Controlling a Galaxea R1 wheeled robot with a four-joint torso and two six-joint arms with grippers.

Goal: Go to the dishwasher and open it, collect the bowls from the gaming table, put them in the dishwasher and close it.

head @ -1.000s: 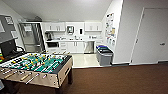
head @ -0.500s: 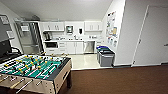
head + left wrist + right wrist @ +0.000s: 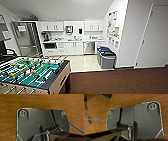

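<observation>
You are facing a kitchenette: the brushed-steel dishwasher point(image 3: 89, 47) is sitting under the white counter point(image 3: 75, 40), between white cabinet doors. A wooden foosball table point(image 3: 32, 75) with green field is filling your near left. Two grey bins point(image 3: 107, 58) are lining the right wall; brown wood-grain floor point(image 3: 120, 81) is lying open ahead. I cannot tell either gripper's state.

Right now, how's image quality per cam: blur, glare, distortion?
Head view: soft all over, wide-angle bend in the walls, glare on the pale kitchen floor; dishwasher readable, foosball table smeared. Both wrist views: wood-toned floor evenly lit and blurry, fingers indistinct.
</observation>
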